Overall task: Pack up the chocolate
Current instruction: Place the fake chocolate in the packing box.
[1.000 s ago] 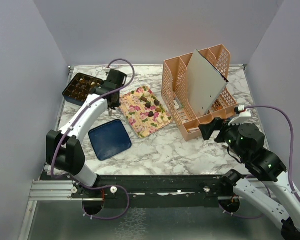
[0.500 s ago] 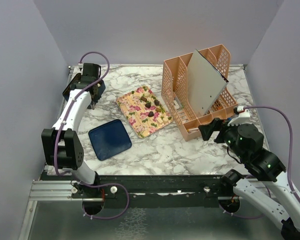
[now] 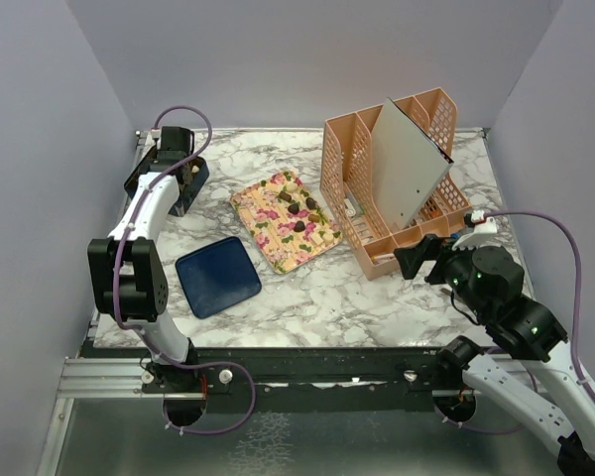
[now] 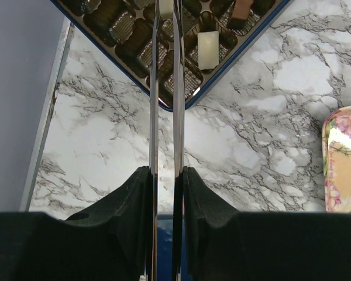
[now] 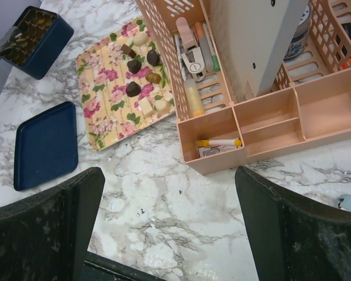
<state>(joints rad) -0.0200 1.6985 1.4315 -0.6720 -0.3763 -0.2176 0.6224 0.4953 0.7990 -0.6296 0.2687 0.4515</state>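
Looking down from your left wrist, you see the left hand (image 4: 165,12) over the box (image 5: 44,47) at the far left corner of the table (image 3: 317,288). Its two fingers are drawn almost together, with only a thin slit between them. Their tips run off the top of that view, so you cannot tell whether they pinch anything; a pale spot between them might be a piece. Only a few of the box's cells in view hold chocolate (image 4: 208,44), with one cream square just right of the fingers. More of it lies loose on the flowered tray (image 5: 105,117) mid-table, toward the far edge: several dark pieces and a few pale ones. The blue lid (image 5: 44,143) lies flat beside the tray, toward the near left corner and apart from the box. Your right hand (image 5: 168,172) hangs over the table toward the near right corner, fingers spread wide with nothing between them, in front of the peach rack (image 5: 269,126) that stands toward the far right corner.
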